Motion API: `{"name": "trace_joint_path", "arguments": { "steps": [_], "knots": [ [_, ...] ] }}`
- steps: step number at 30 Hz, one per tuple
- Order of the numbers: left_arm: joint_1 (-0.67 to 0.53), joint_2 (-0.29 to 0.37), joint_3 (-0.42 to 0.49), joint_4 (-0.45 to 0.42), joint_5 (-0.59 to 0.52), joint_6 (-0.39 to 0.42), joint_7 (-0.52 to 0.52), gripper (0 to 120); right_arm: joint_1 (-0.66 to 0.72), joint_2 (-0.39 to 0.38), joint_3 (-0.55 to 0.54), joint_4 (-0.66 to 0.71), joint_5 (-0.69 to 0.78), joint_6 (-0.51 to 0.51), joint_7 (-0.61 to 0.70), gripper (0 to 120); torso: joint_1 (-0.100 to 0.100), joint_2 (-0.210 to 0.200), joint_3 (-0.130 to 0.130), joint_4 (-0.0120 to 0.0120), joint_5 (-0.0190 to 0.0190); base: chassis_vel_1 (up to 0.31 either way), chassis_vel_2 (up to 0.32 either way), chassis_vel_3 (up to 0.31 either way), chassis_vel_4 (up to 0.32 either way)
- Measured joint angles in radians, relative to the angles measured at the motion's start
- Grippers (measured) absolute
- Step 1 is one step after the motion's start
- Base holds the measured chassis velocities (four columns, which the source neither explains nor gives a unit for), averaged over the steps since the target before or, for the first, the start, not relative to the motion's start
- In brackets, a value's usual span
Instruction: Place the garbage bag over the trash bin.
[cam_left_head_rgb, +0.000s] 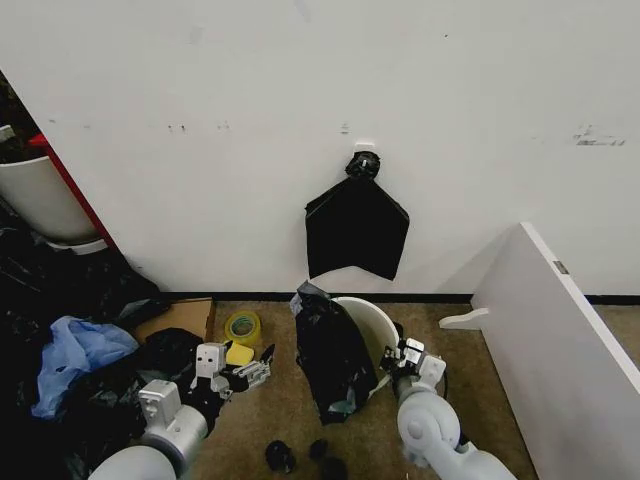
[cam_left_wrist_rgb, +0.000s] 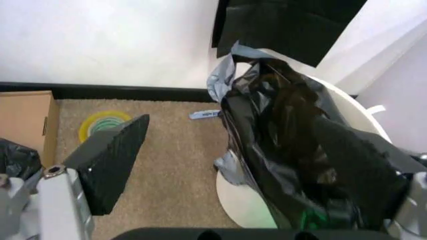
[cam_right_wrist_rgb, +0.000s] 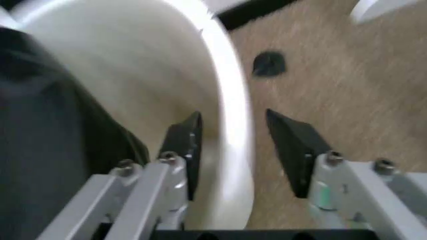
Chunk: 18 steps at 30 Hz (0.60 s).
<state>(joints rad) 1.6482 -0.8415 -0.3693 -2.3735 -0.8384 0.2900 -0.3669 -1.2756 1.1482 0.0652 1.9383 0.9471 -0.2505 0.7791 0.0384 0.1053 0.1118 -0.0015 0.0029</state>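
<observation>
the trash bin (cam_left_head_rgb: 372, 322) sits on the carpet close to the wall, tipped so its mouth faces up and toward the robot's right. the garbage bag (cam_left_head_rgb: 333, 360) is draped over the rim on the robot's left side and hangs down the outside to the floor; the right part of the rim is bare white.

the right tool (cam_right_wrist_rgb: 233, 145) is at that bare rim, its fingers spread, one inside the bin and one outside, straddling the wall without pinching it; it holds nothing. the left tool (cam_left_head_rgb: 250, 375) hovers high over the carpet just beside the bag, near a roll of yellow-green tape (cam_left_head_rgb: 242, 327). one dark finger shows in the left wrist view and nothing is held, and its fingers stand wide apart.

judging from this, the bag is only partly on. to do the step well, the right tool should steady the rim firmly so the light pail does not slide or roll, while the film is gathered by its edge, not its middle, and stretched across to the uncovered side without tearing.

a small pale label (cam_left_wrist_rgb: 203, 114) lies on the carpet near the bin; its writing is too small to read. no brand is legible anywhere.
</observation>
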Motion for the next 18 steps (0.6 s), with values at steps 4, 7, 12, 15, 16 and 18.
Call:
{"name": "trace_joint_path", "arguments": {
  "steps": [4,7,12,15,16,18],
  "knots": [
    [-0.07,0.002,0.019,0.018,-0.033,0.027,-0.021,96,-0.044,-0.026,0.05,0.056,-0.05,0.001,-0.029,54,0.0,0.0,0.0,-0.0003,0.0,0.0,0.0,0.0,0.0],
    [-0.156,-0.001,0.063,0.043,-0.064,0.05,-0.042,96,-0.075,-0.041,0.089,0.093,-0.093,0.002,-0.047,66,0.0,0.0,0.0,-0.0004,-0.0003,0.0,0.0,0.0,0.0],
    [-0.25,-0.021,0.161,0.09,-0.1,0.056,-0.041,96,-0.107,-0.056,0.109,0.135,-0.168,0.009,-0.085,81,0.0,0.0,0.0,-0.001,-0.0003,0.0,0.0,0.0,0.0],
    [-0.274,-0.056,0.227,0.128,-0.116,0.055,-0.065,95,-0.108,-0.067,0.097,0.148,-0.196,0.007,-0.14,90,0.0,0.0,0.0,-0.0002,-0.0002,0.0,0.0,0.0,0.0],
    [-0.28,-0.064,0.242,0.135,-0.121,0.056,-0.072,95,-0.109,-0.069,0.095,0.151,-0.2,0.006,-0.148,94,0.0,0.0,0.0,0.0,-0.0002,0.0,0.0,0.0,0.0],
    [-0.308,-0.099,0.307,0.169,-0.136,0.062,-0.111,94,-0.119,-0.073,0.09,0.168,-0.217,0.0,-0.166,99,0.0,0.0,0.0,-0.0002,-0.0003,0.0,0.0,0.0,0.0]
  ]
}}
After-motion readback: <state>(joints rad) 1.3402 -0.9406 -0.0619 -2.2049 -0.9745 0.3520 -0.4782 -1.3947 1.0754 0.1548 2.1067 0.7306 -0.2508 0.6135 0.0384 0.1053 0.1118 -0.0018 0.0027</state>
